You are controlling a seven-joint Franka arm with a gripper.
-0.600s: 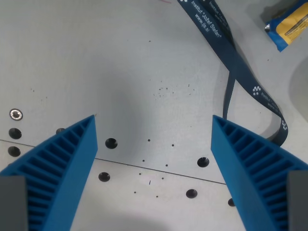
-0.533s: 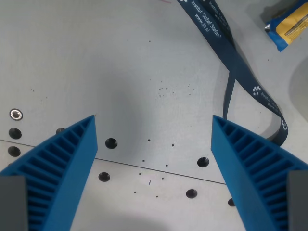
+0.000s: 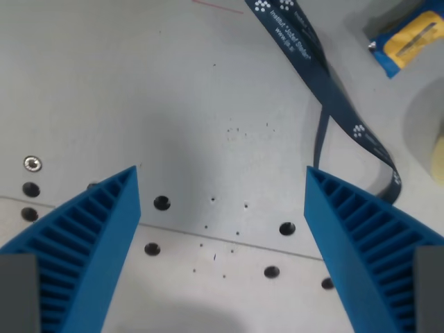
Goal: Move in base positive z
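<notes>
- We saw our gripper (image 3: 222, 182) with fingers spread wide, holding nothing.
- We judged the rise under way: more desk (image 3: 139, 90) and lanyard (image 3: 326, 90) showed than earlier.

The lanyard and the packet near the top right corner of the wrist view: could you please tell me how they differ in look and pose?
The lanyard is a long, narrow navy strap with white print; the packet is a short, blocky wrapper in yellow and blue. The lanyard runs diagonally from the top edge and loops back near the right fingertip; the packet lies compact and tilted. Both rest on the grey table, outside the open gripper.
</notes>
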